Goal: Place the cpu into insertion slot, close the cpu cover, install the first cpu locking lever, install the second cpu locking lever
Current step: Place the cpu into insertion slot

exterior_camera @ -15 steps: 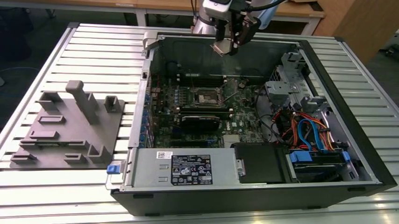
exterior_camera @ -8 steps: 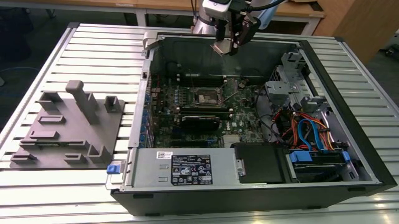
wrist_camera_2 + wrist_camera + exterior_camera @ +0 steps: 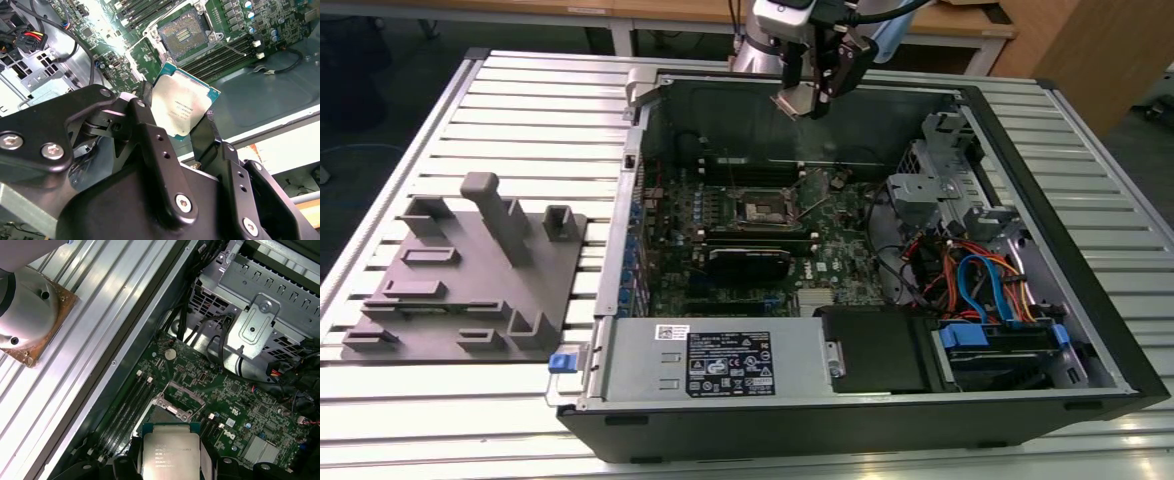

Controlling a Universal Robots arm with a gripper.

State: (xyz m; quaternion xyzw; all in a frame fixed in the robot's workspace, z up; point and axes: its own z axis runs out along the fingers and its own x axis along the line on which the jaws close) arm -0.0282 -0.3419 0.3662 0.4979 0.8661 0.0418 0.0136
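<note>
My gripper [image 3: 811, 98] hangs over the far wall of the open computer case [image 3: 854, 420], shut on the cpu [image 3: 797, 102]. In both wrist views the cpu [image 3: 182, 107] is a square silver chip with a green edge, pinched on two opposite sides by the black fingers [image 3: 145, 107]. The insertion slot [image 3: 182, 35] lies open on the green board beyond the chip, its contact field bare inside a silver frame. In the exterior view the slot [image 3: 765, 208] sits mid-board, below and in front of the gripper. The first wrist view shows the cpu [image 3: 170, 457] partly covering the slot [image 3: 167, 415]. I cannot tell the cpu cover from the slot's frame.
Long black memory slots [image 3: 220, 55] flank the socket. A dark heatsink block [image 3: 747, 262] sits in front of it. A metal drive cage [image 3: 941, 170] and loose cables [image 3: 974, 285] fill the exterior view's right side. A grey parts fixture [image 3: 467, 280] lies on the slatted table at the left.
</note>
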